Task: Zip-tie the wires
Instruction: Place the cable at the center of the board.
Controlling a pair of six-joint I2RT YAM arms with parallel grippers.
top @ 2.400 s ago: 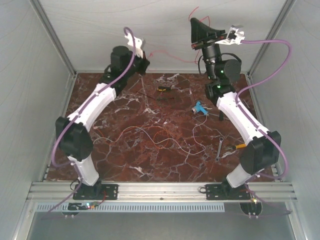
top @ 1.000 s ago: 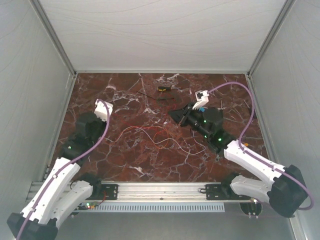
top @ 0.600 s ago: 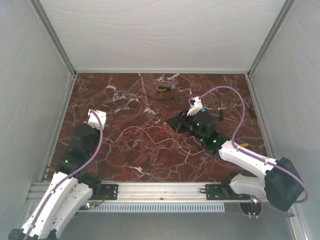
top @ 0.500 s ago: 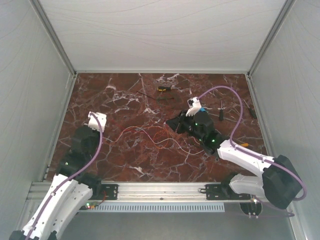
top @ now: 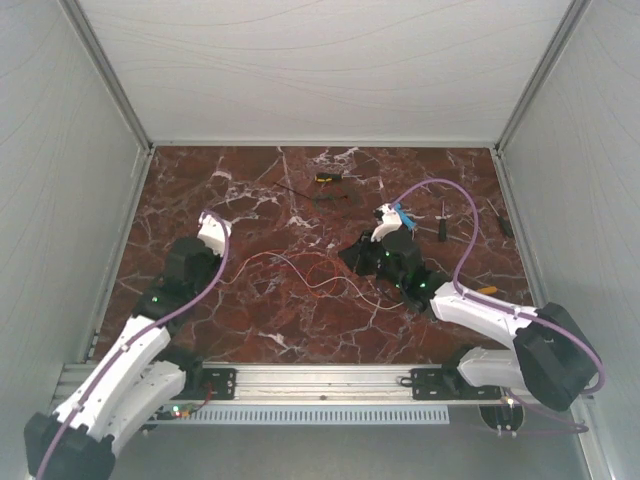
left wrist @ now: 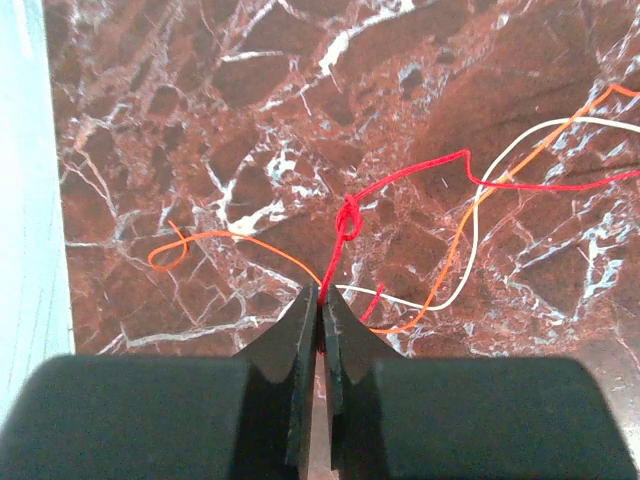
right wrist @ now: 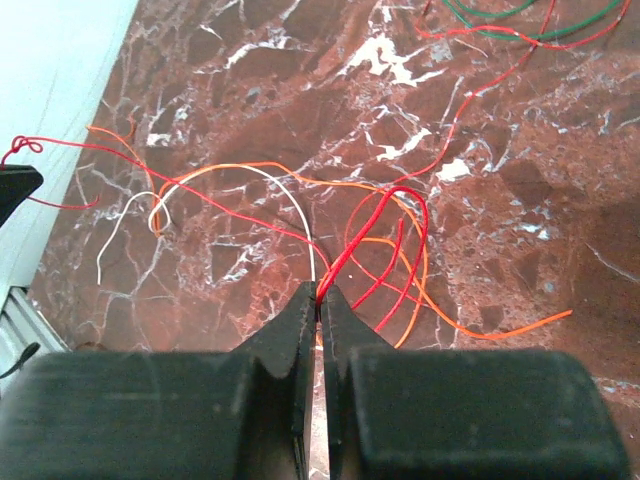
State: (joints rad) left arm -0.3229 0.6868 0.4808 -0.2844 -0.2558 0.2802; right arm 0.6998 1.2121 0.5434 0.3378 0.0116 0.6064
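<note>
We see the wires (top: pixel 318 276) lying loose on the middle of the desk (top: pixel 260 322), a tangle of thin red, orange and white strands. The left tool (left wrist: pixel 320 296), over the desk's left half, has its jaws pressed together on a red strand, just below a small knot in that strand. Orange and white strands curl on the desk close to its tips. The right tool (right wrist: pixel 318 292), right of the desk's middle, is likewise pinched tight on a red strand that loops away from its tips, with orange and white strands around it. Toward the desk's far edge lie a small yellow-and-black item (top: pixel 326 179) and a green wire (right wrist: pixel 500 18). A screwdriver (top: pixel 441 224) lies toward the desk's far right.
</note>
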